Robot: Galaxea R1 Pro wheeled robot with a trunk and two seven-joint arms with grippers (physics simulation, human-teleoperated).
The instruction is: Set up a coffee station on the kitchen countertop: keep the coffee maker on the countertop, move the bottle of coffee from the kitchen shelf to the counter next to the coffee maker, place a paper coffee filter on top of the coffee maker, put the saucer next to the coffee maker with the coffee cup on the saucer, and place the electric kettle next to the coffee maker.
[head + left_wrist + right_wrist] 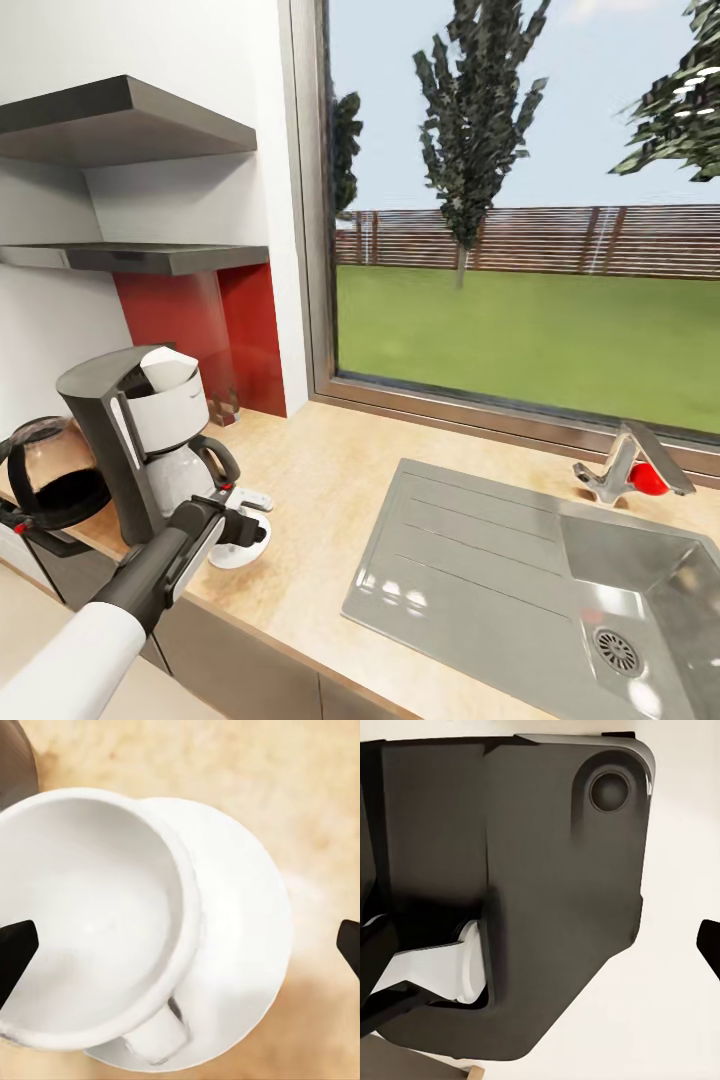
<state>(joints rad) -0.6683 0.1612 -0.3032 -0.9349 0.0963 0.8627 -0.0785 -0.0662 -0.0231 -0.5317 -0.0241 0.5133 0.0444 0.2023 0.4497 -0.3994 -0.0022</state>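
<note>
Coffee cup [90, 915] sits on the saucer [247, 937], off-centre and overhanging one edge, handle visible. Saucer rests on the light-wood kitchen countertop [300, 787]. Left end effector [184, 945] fingertips [13, 949] stand wide apart, clear of the cup.

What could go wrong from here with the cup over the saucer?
1. The coffee cup sits off-centre over the saucer, overhanging one edge; released like this, it may tip off.
2. The left pincer works right beside the coffee maker; a sideways move could knock its carafe.
3. The saucer lies near the kitchen countertop front edge.
</note>
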